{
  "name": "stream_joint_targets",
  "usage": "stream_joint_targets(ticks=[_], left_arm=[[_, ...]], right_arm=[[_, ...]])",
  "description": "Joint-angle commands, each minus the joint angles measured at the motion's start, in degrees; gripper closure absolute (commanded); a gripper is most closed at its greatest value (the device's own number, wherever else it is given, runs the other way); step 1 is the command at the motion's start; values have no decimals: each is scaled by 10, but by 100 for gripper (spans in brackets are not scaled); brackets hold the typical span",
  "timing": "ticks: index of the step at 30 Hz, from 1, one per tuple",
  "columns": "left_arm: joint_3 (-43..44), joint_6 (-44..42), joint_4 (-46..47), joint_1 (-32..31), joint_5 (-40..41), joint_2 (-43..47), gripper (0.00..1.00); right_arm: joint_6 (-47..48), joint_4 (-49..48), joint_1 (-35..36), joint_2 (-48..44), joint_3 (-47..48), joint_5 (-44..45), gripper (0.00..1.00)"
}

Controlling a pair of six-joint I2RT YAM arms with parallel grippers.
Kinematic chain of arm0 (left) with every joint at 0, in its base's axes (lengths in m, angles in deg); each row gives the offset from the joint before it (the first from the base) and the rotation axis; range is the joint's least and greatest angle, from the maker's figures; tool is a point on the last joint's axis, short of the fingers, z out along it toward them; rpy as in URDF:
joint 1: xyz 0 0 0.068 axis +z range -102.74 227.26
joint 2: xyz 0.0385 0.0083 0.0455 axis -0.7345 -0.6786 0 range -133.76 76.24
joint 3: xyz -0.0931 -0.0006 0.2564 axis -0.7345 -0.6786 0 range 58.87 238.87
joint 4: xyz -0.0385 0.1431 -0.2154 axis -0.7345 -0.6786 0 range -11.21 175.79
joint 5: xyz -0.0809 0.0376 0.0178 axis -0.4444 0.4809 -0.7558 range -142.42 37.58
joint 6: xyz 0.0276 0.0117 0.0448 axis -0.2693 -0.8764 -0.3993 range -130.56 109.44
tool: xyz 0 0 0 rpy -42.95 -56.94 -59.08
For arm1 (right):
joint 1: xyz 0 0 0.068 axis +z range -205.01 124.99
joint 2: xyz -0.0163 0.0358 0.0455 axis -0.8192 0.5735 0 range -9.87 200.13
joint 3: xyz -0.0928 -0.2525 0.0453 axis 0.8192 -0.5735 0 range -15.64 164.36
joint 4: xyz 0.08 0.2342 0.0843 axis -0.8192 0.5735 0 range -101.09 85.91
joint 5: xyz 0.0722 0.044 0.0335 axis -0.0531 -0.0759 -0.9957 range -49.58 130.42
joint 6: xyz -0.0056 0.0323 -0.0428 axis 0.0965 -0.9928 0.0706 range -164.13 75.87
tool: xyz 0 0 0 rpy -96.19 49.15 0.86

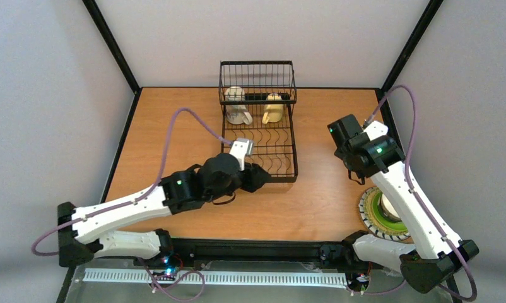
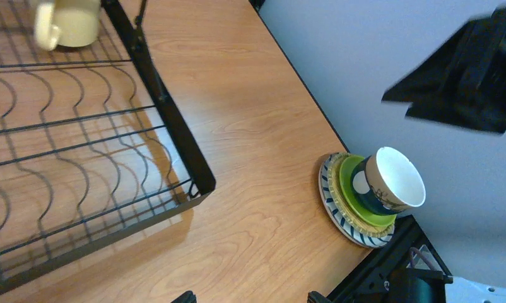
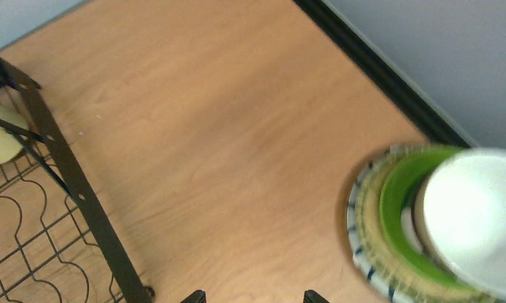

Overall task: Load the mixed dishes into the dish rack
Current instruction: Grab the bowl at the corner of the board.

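The black wire dish rack (image 1: 258, 136) stands at the table's back middle. In its basket section are a white mug (image 1: 237, 106) and a cream-yellow mug (image 1: 274, 108). At the near right a stack sits half hidden under my right arm: a white bowl with a small motif (image 2: 397, 182) nested in a teal-and-white bowl (image 2: 363, 187), on a lime-green plate (image 2: 351, 189), on a blue-striped white plate (image 2: 331, 199). My left gripper (image 1: 261, 177) hangs open and empty by the rack's near corner. My right gripper (image 1: 353, 168) is open and empty, above bare wood between rack and stack.
The rack's curved plate slots (image 2: 67, 158) hold nothing. A yellowish woven-edged layer (image 3: 371, 218) lies between the green and striped plates. The black table rim (image 3: 389, 76) and grey wall run close to the right of the stack. The right arm's black head (image 2: 471, 76) shows in the left wrist view.
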Motion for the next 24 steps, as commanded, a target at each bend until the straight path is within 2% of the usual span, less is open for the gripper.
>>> stream_joint_targets(ticks=[1,4,6,10,12,14,18,24], left_arm=[[-27,48,-95,-5,33,54,0],[-52,67,-115,-5,4,94,0],[-57,72,-136,-5,-7,114,0],[-57,64,-170,-5,-5,133,0],[-59,58,-174,-5,-11,136,0],[-64,50,-173,-5,-20,132,0],[-71,46,-169,-5,-41,113,0],[-65,26,-173,-4,-28,104,0]], right_arm=[[-185,51,-7,-38,-67,-69,12],[-256,50,-7,-40,-110,-120,13],[-259,52,-7,-28,-111,-132,14],[-260,50,-8,3,-119,-101,14],[-222,51,-8,44,-111,-58,14],[-223,51,-11,55,-112,-21,12],[-234,50,-95,21,-146,11,12],[-162,48,-218,8,-131,60,12]])
